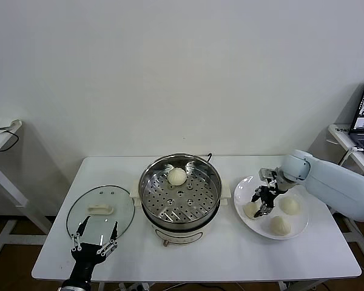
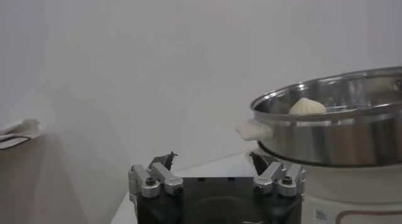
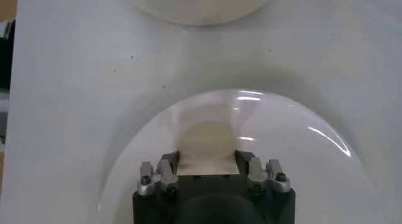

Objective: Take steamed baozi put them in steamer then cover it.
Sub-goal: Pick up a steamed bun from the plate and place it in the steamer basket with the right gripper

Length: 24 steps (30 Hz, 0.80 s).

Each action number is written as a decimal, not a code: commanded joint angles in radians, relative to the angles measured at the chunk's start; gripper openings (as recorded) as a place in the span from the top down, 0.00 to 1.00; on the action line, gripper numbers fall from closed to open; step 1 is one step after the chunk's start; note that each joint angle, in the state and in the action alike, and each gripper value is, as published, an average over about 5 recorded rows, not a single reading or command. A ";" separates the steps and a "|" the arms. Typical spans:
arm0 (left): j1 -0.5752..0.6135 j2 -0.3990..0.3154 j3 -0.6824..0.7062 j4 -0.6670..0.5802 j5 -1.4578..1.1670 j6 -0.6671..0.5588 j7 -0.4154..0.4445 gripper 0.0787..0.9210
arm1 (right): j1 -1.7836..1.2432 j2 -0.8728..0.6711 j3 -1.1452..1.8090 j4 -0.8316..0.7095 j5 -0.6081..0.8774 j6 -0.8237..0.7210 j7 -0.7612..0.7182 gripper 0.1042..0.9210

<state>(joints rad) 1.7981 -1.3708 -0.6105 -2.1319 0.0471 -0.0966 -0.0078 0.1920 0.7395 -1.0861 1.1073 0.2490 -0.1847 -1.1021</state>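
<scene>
Steel fills the middle of the white table (image 1: 230, 248): the steamer (image 1: 180, 193) stands there on its cream base, its perforated tray open to the air, with one steamed baozi (image 1: 177, 176) resting on the tray toward the far side. The left wrist view shows that same bun (image 2: 307, 106) peeking above the shiny rim (image 2: 326, 115). On the robot's left of the pot, the cover (image 1: 101, 210) lies flat on the table, handle up, just beside the steamer's side handle. The left gripper (image 1: 96, 239) hovers over the near edge of that lid with its fingers spread wide and nothing between them. On the robot's right of the pot sits the white plate (image 1: 297, 229), carrying three more buns: one on its left side (image 1: 251, 210), one on its right side (image 1: 290, 205) and one at the near side (image 1: 280, 225). The right gripper (image 1: 262, 203) reaches down onto the plate at the left bun. In the right wrist view its fingers (image 3: 168, 172) stand on either side of that bun (image 3: 207, 147) and appear to press against it, though from this angle the contact itself is hard to confirm; the plate's rim (image 3: 301, 122) curves around them.
</scene>
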 commanded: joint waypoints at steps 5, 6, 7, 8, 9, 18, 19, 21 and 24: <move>-0.014 0.007 0.004 -0.016 -0.001 0.008 -0.001 0.12 | 0.502 0.063 -0.217 0.058 0.089 0.048 -0.199 0.38; -0.015 0.008 0.005 -0.016 -0.001 0.009 -0.001 0.12 | 0.542 0.085 -0.238 0.070 0.111 0.047 -0.208 0.38; -0.015 0.009 0.005 -0.017 -0.001 0.009 -0.002 0.12 | 0.577 0.109 -0.256 0.081 0.132 0.045 -0.216 0.38; -0.015 0.010 0.005 -0.017 -0.001 0.009 -0.002 0.12 | 0.609 0.137 -0.272 0.091 0.150 0.042 -0.223 0.38; -0.015 0.011 0.005 -0.017 -0.001 0.009 -0.002 0.12 | 0.636 0.164 -0.285 0.100 0.165 0.040 -0.229 0.38; -0.015 0.011 0.003 -0.020 0.000 0.007 -0.006 0.12 | 0.732 0.460 -0.388 0.169 0.382 -0.056 -0.149 0.38; -0.016 0.011 0.003 -0.020 0.000 0.007 -0.007 0.12 | 0.720 0.493 -0.394 0.170 0.407 -0.070 -0.128 0.38; -0.018 0.010 0.003 -0.020 0.000 0.007 -0.008 0.12 | 0.694 0.552 -0.403 0.168 0.447 -0.096 -0.090 0.38; -0.020 0.007 0.004 -0.021 -0.001 0.006 -0.009 0.12 | 0.654 0.618 -0.417 0.159 0.474 -0.126 -0.043 0.38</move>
<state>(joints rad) 1.7807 -1.3619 -0.6069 -2.1509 0.0467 -0.0896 -0.0152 0.7836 1.1032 -1.4153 1.2352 0.5503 -0.2321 -1.2276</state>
